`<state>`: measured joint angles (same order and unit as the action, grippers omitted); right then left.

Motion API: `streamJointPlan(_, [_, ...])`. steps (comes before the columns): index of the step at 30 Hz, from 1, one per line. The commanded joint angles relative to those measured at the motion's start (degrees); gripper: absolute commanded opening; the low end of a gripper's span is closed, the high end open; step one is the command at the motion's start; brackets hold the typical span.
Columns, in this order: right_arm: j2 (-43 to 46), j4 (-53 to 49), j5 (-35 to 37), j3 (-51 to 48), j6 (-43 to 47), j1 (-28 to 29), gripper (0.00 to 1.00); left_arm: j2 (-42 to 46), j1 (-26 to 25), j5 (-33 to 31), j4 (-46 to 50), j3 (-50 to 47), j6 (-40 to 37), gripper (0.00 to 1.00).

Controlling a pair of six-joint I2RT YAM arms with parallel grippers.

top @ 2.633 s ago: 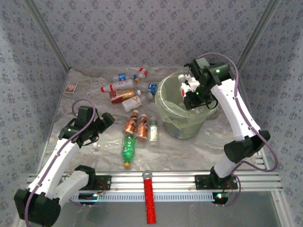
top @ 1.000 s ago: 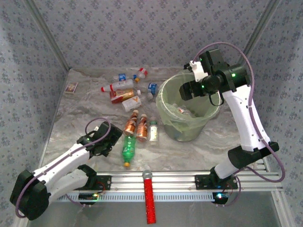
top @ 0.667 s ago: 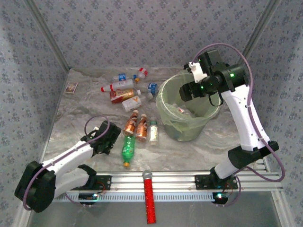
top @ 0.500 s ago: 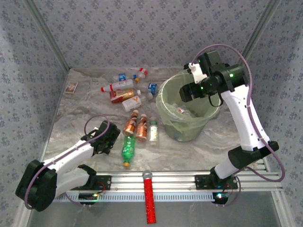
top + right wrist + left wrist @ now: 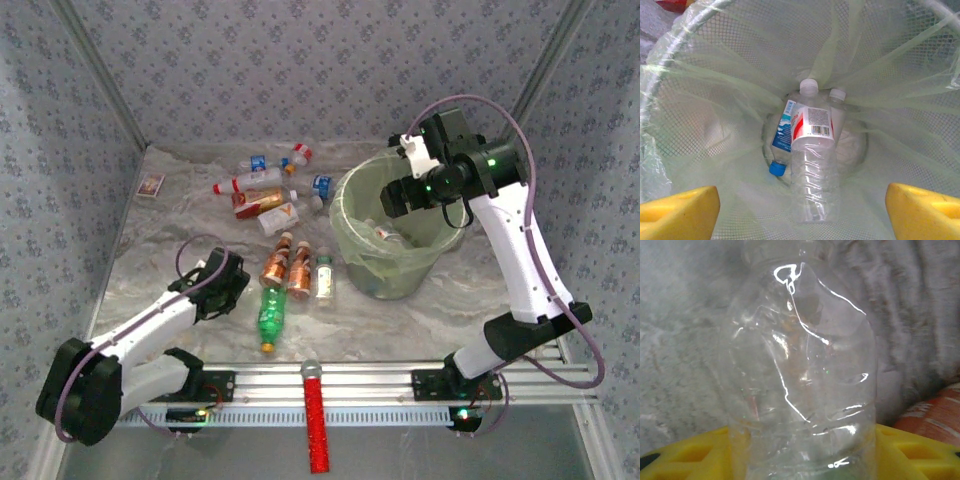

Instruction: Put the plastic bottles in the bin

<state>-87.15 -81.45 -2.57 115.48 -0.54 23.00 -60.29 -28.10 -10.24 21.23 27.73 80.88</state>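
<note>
- The round pale-green translucent bin (image 5: pixel 390 272), lined with a thin plastic bag, stands on the marbled worktop (image 5: pixel 430 312).
- The right gripper (image 5: pixel 397 197) hangs over the bin's mouth. Its jaws are wide apart and empty, and in the wrist view its yellow fingertips (image 5: pixel 680 212) sit either side of the bin's floor.
- Three bottles lie on that floor. One is a clear bottle with a red-and-white label (image 5: pixel 812 165), one is a blue-capped bottle (image 5: pixel 782 142) against it, and one is a white-capped bottle (image 5: pixel 838 107) partly under it.
- The left gripper (image 5: pixel 230 280) sits low over the worktop, well left of the bin. Its jaws are closing around a crumpled clear plastic bottle (image 5: pixel 800 370), which sits between the yellow pads (image 5: pixel 685 455).
- Just left of the bin, a small pale-labelled bottle (image 5: pixel 323 278) and two copper-orange bottles (image 5: pixel 278 263) lie side by side.
- A green bottle (image 5: pixel 269 315) lies left of the bin, towards the arm bases.
- A cluster of red- and blue-capped bottles (image 5: pixel 262 190) lies left of the bin, towards the back wall.
</note>
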Motion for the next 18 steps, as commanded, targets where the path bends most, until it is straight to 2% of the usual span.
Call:
streamJointPlan(1, [1.7,1.6,-1.9,0.1,-0.2,-0.1,0.87,2.6,0.2,-2.0,2.2,4.2,-5.4,0.59])
streamJointPlan(4, [1.9,4.8,-4.5,0.9,-1.1,0.1,0.87,4.0,0.2,-1.0,1.7,7.0,-11.6,0.58])
streamJointPlan(10, [1.6,14.7,-17.9,2.6,-5.7,2.9,0.87,4.6,0.2,5.9,-6.5,14.3,-26.9,0.56])
streamJointPlan(15, [-1.6,20.4,-24.7,5.3,-10.1,6.1,0.88,3.1,0.2,18.2,-18.2,19.1,-36.6,0.53])
streamJointPlan(18, [-4.9,21.2,-26.6,8.2,-11.7,8.5,0.88,1.1,0.1,26.8,-24.8,22.0,-39.6,0.51])
